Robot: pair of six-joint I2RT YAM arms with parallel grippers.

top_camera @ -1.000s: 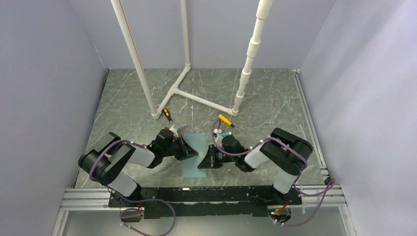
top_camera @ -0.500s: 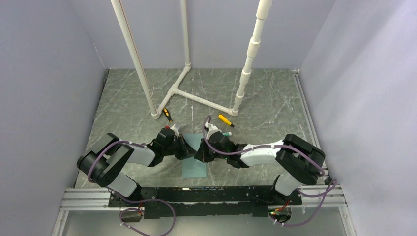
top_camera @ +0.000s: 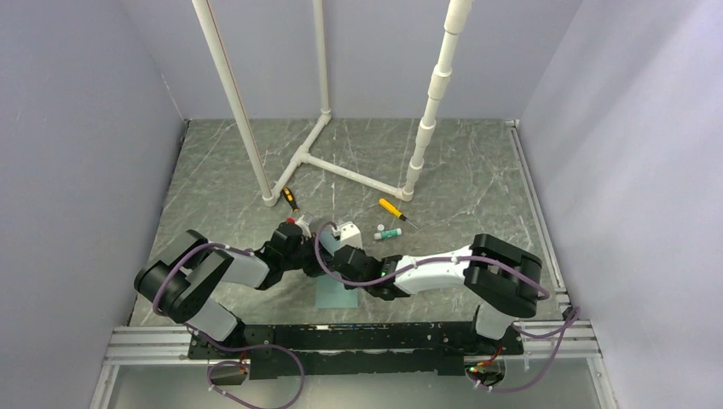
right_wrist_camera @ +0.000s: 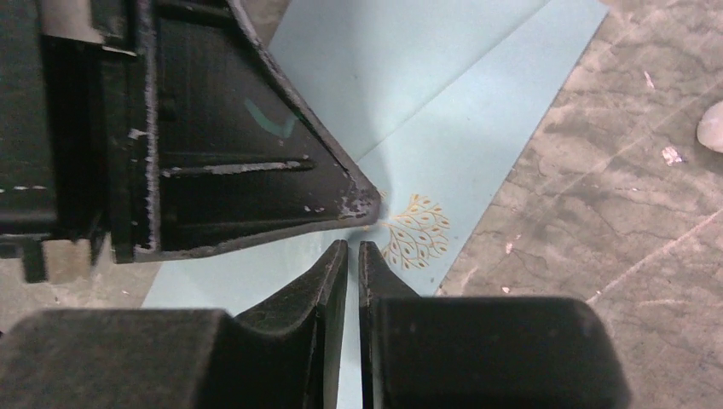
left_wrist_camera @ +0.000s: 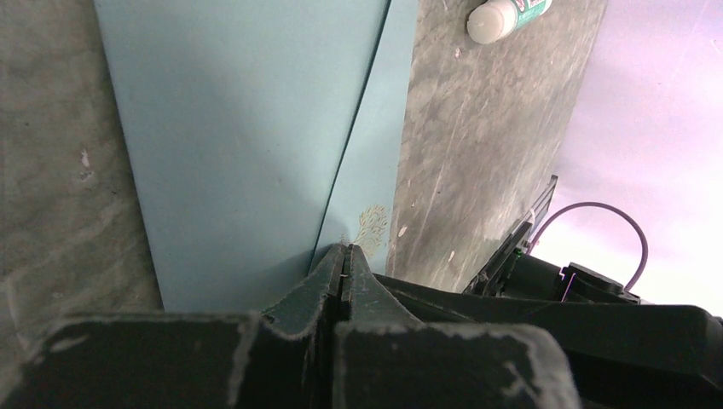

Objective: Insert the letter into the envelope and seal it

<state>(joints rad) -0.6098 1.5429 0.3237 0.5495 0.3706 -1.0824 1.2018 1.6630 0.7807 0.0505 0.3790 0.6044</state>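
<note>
Top external view has the envelope (top_camera: 334, 296) lying flat on the grey marbled table (top_camera: 477, 170), close to the middle of its near edge, a short side toward the arm bases. Its far part is covered by both arms, which meet above it. From the left wrist, the left gripper (left_wrist_camera: 345, 253) has its fingers pressed together with nothing seen between them. The tips rest on the pale teal paper where the folded flap's slanting edge comes down, just beside a small gold leaf emblem (left_wrist_camera: 372, 227) printed on the strip toward the envelope's right edge. From the right wrist, the right gripper (right_wrist_camera: 352, 253) sits just near-side of the left one's tip. Its fingers stand only a thin slit apart, teal paper showing through the gap, with nothing gripped. A white-capped green tube (top_camera: 390, 232) lies on the table beyond the envelope's far right corner. Two orange-handled screwdrivers (top_camera: 292, 200) rest farther back, near the foot of a white pipe frame (top_camera: 341, 170).
</note>
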